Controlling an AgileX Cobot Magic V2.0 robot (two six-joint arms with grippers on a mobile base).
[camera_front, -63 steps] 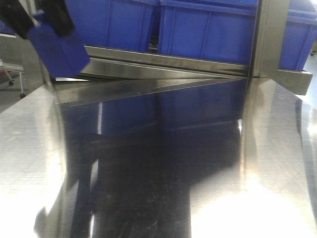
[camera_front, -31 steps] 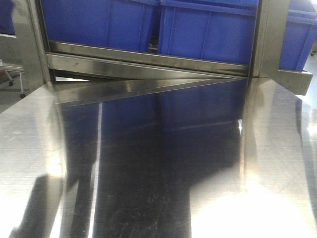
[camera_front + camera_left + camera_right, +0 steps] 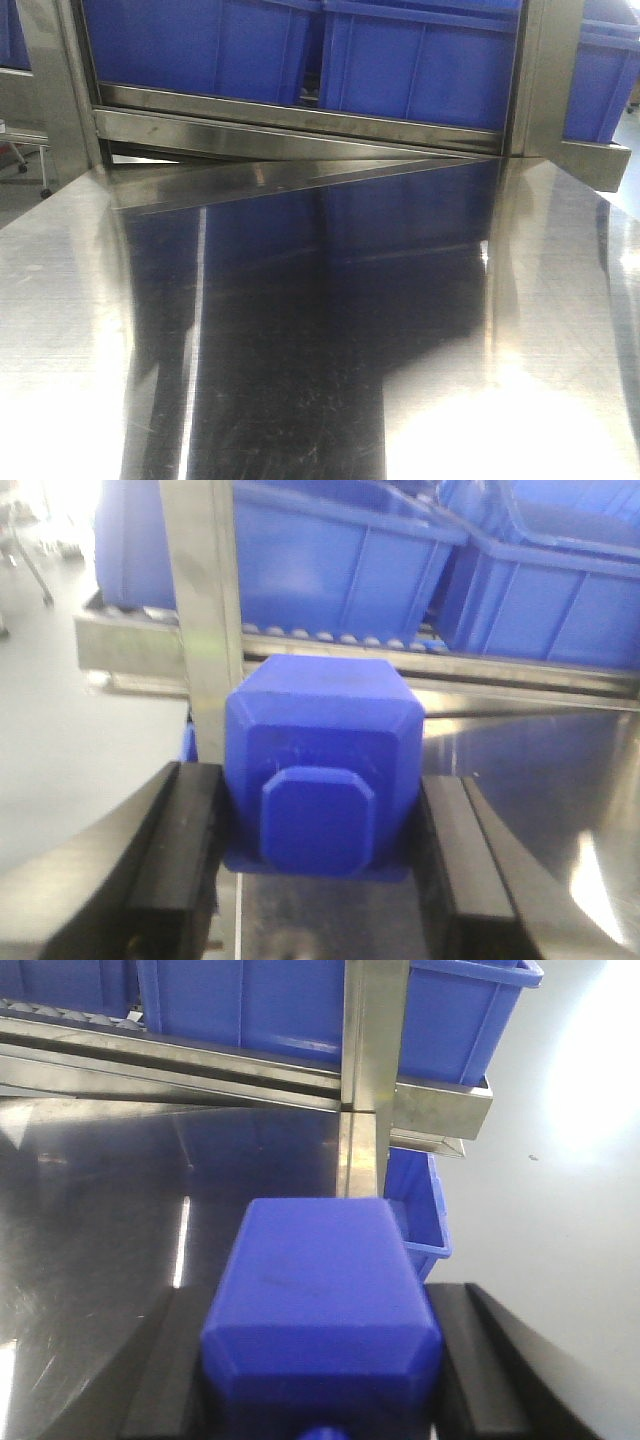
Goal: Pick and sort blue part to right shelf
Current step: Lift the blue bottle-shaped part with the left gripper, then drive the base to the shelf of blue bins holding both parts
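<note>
In the right wrist view the blue part (image 3: 320,1290), boxy with bevelled shoulders and a small nub at its near end, sits between black fingers (image 3: 165,1370). My right gripper (image 3: 322,1370) is shut on it, above the steel table near the post (image 3: 365,1070) of the right shelf (image 3: 200,1060). In the left wrist view my left gripper (image 3: 318,870) is shut on another blue block (image 3: 320,730) with a wide octagonal knob cap, facing the shelf's rail (image 3: 130,650). Neither gripper shows in the front view.
Large blue bins (image 3: 420,60) stand on the shelf's roller tier above the flat front rail (image 3: 300,135). The shiny steel table (image 3: 300,330) runs up to that rail. A small blue bin (image 3: 420,1210) sits lower, past the table's right edge, over grey floor.
Two seconds ago a gripper holding a blue block showed at the upper left of the front view; it has moved out of that view. Its shadow on the table is gone too.
</note>
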